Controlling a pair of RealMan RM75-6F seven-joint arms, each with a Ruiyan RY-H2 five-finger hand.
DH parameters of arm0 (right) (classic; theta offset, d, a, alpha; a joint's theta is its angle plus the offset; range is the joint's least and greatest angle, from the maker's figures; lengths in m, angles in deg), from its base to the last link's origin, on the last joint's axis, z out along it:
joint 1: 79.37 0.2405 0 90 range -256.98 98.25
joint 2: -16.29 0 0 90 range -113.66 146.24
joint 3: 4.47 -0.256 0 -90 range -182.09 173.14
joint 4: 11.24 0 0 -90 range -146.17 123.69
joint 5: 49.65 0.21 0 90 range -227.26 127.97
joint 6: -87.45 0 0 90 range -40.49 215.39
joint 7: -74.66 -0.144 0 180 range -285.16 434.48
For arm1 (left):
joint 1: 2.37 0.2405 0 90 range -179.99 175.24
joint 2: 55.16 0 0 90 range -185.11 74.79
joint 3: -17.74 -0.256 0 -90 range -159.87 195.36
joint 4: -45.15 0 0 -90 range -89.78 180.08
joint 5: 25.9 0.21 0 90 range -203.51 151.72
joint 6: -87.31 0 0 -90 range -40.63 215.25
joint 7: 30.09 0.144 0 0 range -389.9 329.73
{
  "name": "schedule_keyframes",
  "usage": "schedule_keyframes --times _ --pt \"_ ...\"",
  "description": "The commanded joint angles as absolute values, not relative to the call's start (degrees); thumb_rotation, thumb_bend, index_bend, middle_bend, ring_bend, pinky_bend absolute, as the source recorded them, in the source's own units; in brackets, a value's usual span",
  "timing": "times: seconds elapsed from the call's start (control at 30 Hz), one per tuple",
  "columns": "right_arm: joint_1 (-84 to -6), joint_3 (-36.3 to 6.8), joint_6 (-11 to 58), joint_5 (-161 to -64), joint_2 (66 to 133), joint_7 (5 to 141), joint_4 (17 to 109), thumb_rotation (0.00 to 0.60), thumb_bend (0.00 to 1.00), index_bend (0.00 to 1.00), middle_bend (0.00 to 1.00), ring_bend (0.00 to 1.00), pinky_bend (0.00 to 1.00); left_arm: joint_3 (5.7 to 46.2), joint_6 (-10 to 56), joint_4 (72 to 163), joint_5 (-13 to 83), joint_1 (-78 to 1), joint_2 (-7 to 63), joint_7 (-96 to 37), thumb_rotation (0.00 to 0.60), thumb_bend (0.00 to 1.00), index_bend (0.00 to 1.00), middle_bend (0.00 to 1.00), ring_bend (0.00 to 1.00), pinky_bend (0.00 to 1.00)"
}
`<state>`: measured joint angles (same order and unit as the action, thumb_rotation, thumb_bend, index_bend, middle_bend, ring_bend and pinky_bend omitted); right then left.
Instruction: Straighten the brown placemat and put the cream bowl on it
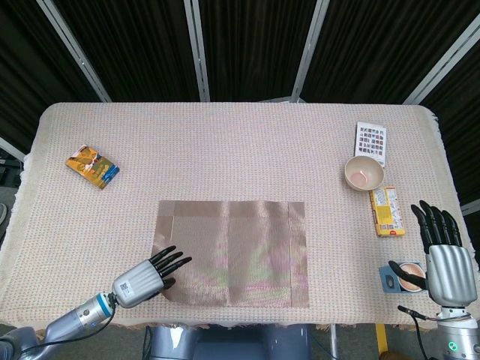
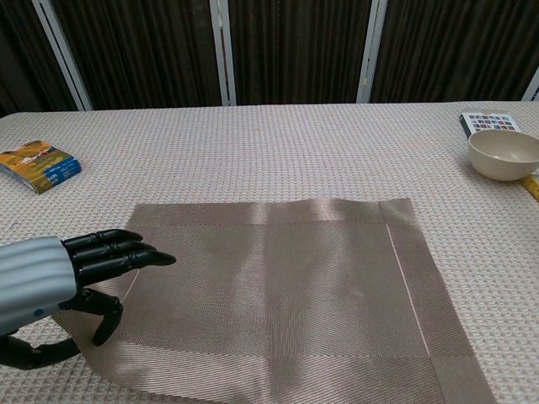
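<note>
The brown placemat point(image 1: 232, 253) point(image 2: 278, 295) lies flat near the table's front edge, its sides about square with the table. My left hand point(image 1: 146, 275) point(image 2: 59, 290) is at its near left corner, fingers over the mat's edge and thumb against it, holding the mat. The cream bowl point(image 1: 364, 173) point(image 2: 504, 154) stands upright on the tablecloth at the right, well apart from the mat. Above the table's right front corner, my right hand point(image 1: 442, 251) is held up with straight, spread fingers and nothing in it; only the head view shows it.
A blue and orange packet point(image 1: 92, 166) point(image 2: 40, 165) lies at the far left. A colour card point(image 1: 370, 141) point(image 2: 493, 123) sits behind the bowl, and a yellow box point(image 1: 386, 211) lies just in front of it. A small blue item point(image 1: 396, 277) is beside my right hand.
</note>
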<state>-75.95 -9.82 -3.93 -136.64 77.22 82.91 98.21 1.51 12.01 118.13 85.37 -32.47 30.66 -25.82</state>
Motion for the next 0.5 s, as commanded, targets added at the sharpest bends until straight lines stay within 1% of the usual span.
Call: schedule_keyframes --times 0.03,0.07,0.1,0.13,0.17,0.2,0.23,0.27,0.3,0.37,0.5 --pt "-75.98 -9.87 -3.94 -136.7 77.19 82.91 98.22 0.6 0.0 0.0 0.0 0.0 0.0 1.36 11.86 117.87 85.64 -32.21 30.8 -26.04 0.6 0.46 0.66 0.0 0.0 0.0" --pt "-76.0 -9.88 -3.93 -136.71 77.18 82.93 98.22 0.6 0.0 0.0 0.0 0.0 0.0 1.35 11.87 117.83 85.65 -32.15 30.81 -26.08 0.6 0.46 0.64 0.0 0.0 0.0" --pt "-76.01 -9.9 -3.91 -136.73 77.18 82.92 98.23 0.6 0.0 0.0 0.0 0.0 0.0 1.37 11.95 117.81 85.61 -32.08 30.79 -26.12 0.6 0.41 0.6 0.0 0.0 0.0" --pt "-76.03 -9.91 -3.87 -136.73 77.14 82.87 98.28 0.6 0.0 0.0 0.0 0.0 0.0 1.41 12.11 117.83 85.47 -32.0 30.71 -26.11 0.6 0.34 0.55 0.0 0.0 0.0" --pt "-76.05 -9.92 -3.87 -136.73 77.1 82.82 98.31 0.6 0.0 0.0 0.0 0.0 0.0 1.43 12.27 117.88 85.35 -31.96 30.62 -26.07 0.6 0.21 0.43 0.0 0.0 0.0" --pt "-76.12 -9.94 -3.91 -136.72 77.07 82.76 98.36 0.6 0.0 0.0 0.0 0.0 0.0 1.44 12.6 118.0 85.11 -31.91 30.41 -26.02 0.6 0.08 0.27 0.0 0.0 0.0" --pt "-76.16 -10.0 -3.97 -136.69 77.03 82.73 98.38 0.6 0.0 0.0 0.0 0.0 0.0 1.36 12.89 118.18 84.99 -31.88 30.14 -26.02 0.6 0.03 0.16 0.0 0.0 0.0" --pt "-76.18 -10.04 -3.99 -136.69 77.01 82.7 98.4 0.6 0.0 0.0 0.0 0.0 0.0 1.24 13.02 118.34 85.0 -31.89 29.92 -26.14 0.6 0.0 0.05 0.0 0.0 0.0" --pt "-76.2 -10.1 -4.03 -136.67 76.98 82.65 98.45 0.6 0.0 0.0 0.0 0.0 0.0 0.96 13.11 118.68 85.09 -31.92 29.46 -26.64 0.6 0.0 0.01 0.0 0.0 0.0" --pt "-76.23 -10.12 -3.98 -136.67 76.95 82.65 98.51 0.6 0.0 0.0 0.0 0.0 0.0 0.63 12.45 119.43 85.21 -31.76 28.56 -28.04 0.6 0.0 0.0 0.0 0.0 0.0" --pt "-76.22 -10.04 -3.66 -136.73 76.91 82.54 98.54 0.6 0.0 0.0 0.0 0.0 0.0 0.56 8.5 121.5 84.82 -30.19 25.94 -30.79 0.6 0.0 0.0 0.0 0.0 0.0"
